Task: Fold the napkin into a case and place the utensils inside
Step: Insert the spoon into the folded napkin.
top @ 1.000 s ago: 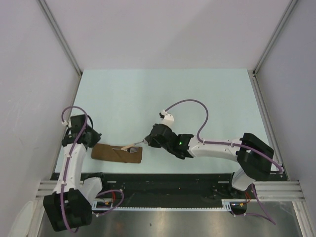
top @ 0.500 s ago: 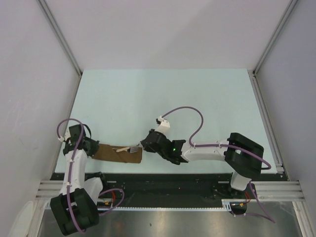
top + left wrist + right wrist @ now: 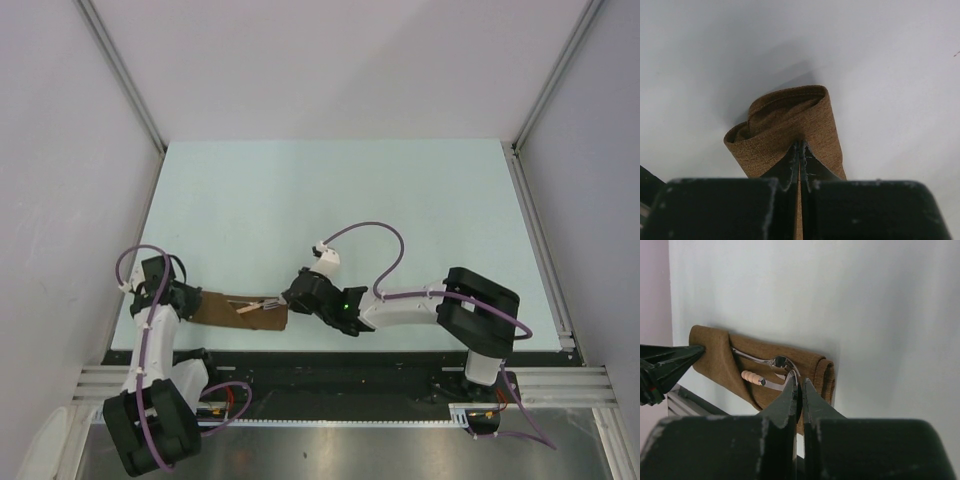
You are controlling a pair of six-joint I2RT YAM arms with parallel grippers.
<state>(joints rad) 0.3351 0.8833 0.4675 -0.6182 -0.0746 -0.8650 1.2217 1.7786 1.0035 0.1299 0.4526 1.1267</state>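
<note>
The napkin (image 3: pixel 222 311) lies near the table's front edge as a long narrow brown case, lengthwise left to right. My left gripper (image 3: pixel 189 302) presses, shut, on its left end; the left wrist view shows the cloth (image 3: pixel 790 122) curling up beyond the pinched fingertips of that gripper (image 3: pixel 800 146). My right gripper (image 3: pixel 288 298) is at the case's right end, shut on the silvery end of a utensil (image 3: pixel 771 384) with a pale beaded handle. A second utensil (image 3: pixel 776 361), thin and shiny, lies beside it. Both reach under a fold of the cloth (image 3: pixel 720 365).
The pale green table (image 3: pixel 350 200) stretches away behind the case. A black rail (image 3: pixel 350 372) runs just in front of it, close to the napkin's near side. Grey walls (image 3: pixel 60 150) close in both sides.
My right gripper has come down toward the case, still holding the utensil. My left gripper has drawn slightly nearer the front edge, coming down shut onto the napkin's end.
</note>
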